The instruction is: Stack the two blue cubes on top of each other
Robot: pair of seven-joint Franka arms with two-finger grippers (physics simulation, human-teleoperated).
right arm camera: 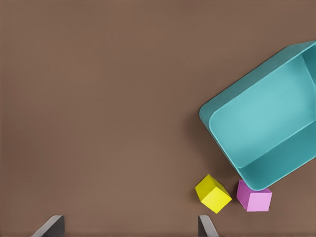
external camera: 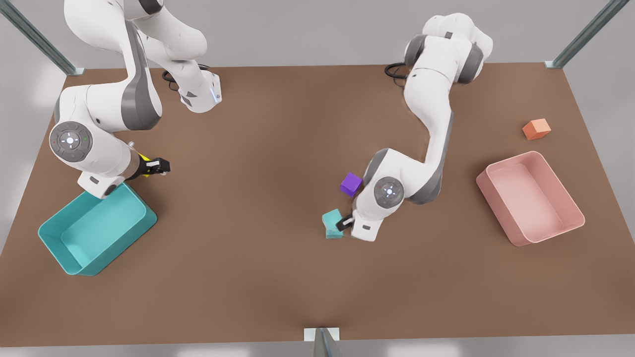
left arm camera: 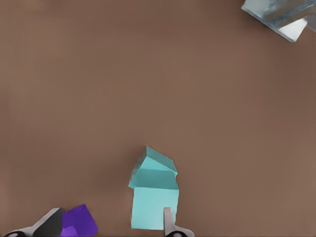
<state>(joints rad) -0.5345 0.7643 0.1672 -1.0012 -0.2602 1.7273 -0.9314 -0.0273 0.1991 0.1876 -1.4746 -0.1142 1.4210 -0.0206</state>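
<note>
While the left gripper (external camera: 346, 222) hangs spread over the two stacked light teal cubes (left arm camera: 154, 190), the brown tabletop (external camera: 258, 208) stays plain. Right gripper (external camera: 159, 166), jaws spread, waits near the teal rectangular bin (external camera: 74, 263).

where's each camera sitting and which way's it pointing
Front view: high above the table, looking down at both arms, the teal bin and pink bin.
Left wrist view: on the left arm, looking down at the stacked blue cubes; its open left tool shows.
Right wrist view: on the right arm, looking down at the teal bin, yellow cube and pink cube; its open right tool shows.
Shared: front and left wrist views both show the purple cube.
</note>
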